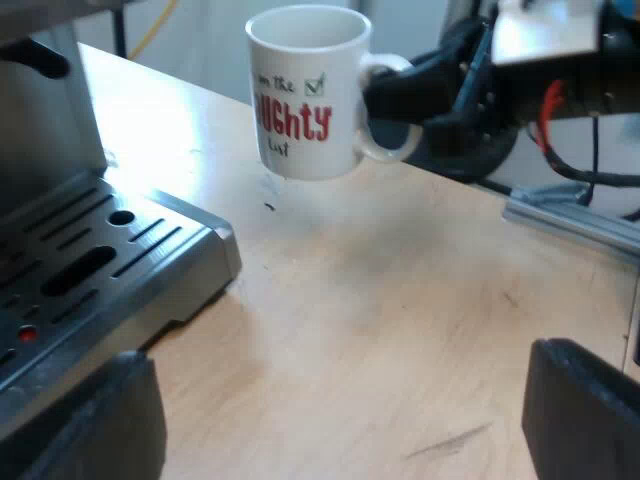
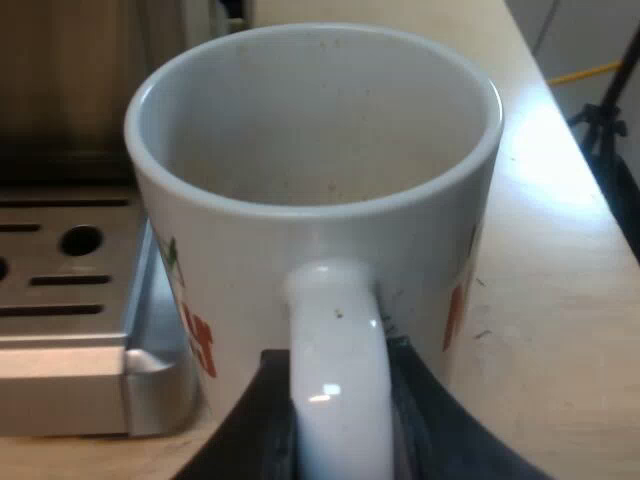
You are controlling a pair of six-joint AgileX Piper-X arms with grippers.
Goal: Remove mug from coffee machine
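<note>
**Location.** The espresso machine (image 1: 90, 260) presents its slotted metal drip tray at the front. The mug (image 1: 305, 90) is off that tray. It is beside the tray's corner and over the pale wooden surface (image 1: 400, 320). It appears to hang just clear of the wood, but contact at its base cannot be confirmed.

**Handling.** Treat the mug as rigid glazed ceramic: moderately heavy for its size, smooth, and likely to slip. It will probably chip or crack if knocked against the tray edge or dropped. The interior appears empty, so spillage is judged unlikely. The walls are thick and straight. The handle (image 2: 335, 340) is the correct place to take hold. A grip there puts the mug's weight to one side, so the mug may swing or tilt. Lowering it slowly and level seems advisable.

**Gripper state.** The right gripper (image 2: 340, 430) is clamped on the handle, with one black finger (image 2: 255, 420) pressed against each flank of the loop. The left gripper (image 1: 330, 430) is spread wide, holds nothing, and is well apart from the mug.

**Appearance.** The body is white and cylindrical, with a thick rounded rim. There are faint specks on the inner wall. Red block lettering (image 1: 290, 120) runs across the side. Smaller dark script sits above and below the lettering, and a small green tick (image 1: 315, 82) is printed near the rim.
</note>
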